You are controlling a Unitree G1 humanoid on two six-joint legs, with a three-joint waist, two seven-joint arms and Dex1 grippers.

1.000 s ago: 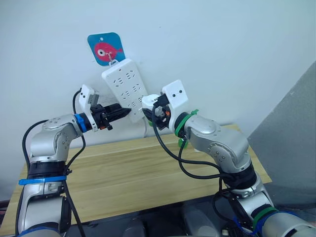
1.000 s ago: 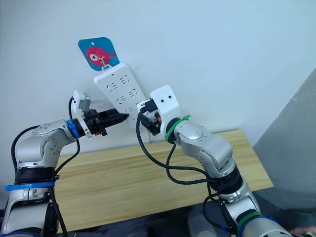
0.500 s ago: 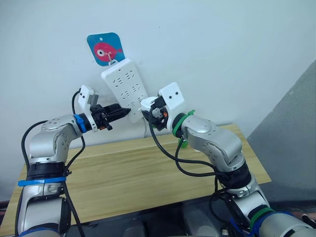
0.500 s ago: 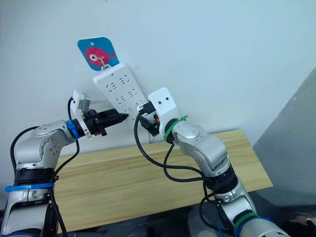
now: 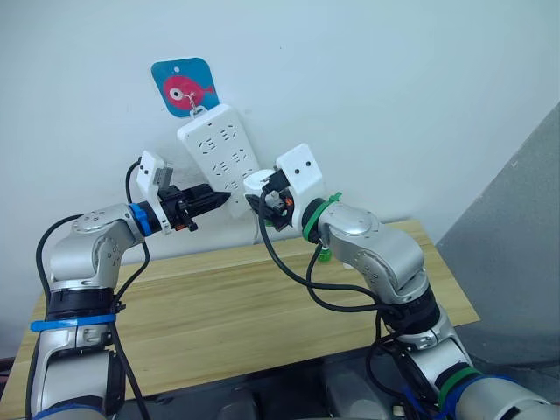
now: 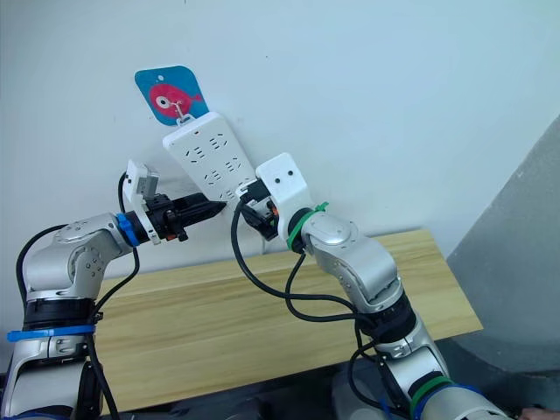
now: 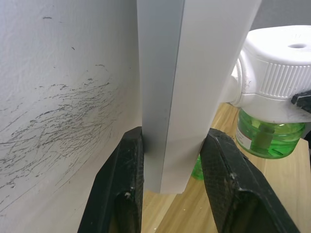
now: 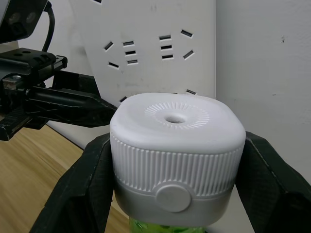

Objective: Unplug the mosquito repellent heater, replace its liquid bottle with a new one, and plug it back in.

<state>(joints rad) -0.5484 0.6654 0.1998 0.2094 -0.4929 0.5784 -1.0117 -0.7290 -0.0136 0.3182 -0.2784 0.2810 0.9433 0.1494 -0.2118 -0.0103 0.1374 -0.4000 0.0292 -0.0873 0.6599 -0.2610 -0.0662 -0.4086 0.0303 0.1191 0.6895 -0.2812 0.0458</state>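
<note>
L gripper [image 7: 167, 187] is clamped on the lower left edge of the power strip [image 5: 217, 153], fingers [image 7: 124, 194] pressing its front and back, steadying it vs the wall, below the fish sticker [image 5: 184, 86]. R gripper [image 8: 177, 191] is closed round the mosquito repellent heater [image 8: 177, 141], a finger each side of its ribbed white body, green liquid bottle [image 7: 262, 133] screwed in beneath. Heater sits at the strip's lower right edge, above the tabletop's [image 5: 262, 306] far edge. Can't tell if prongs are seated or clear. Step, I'd judge: plugging in or out at the strip. Next: push or pull square to the strip face, L holding firm so it doesn't swing.
</note>
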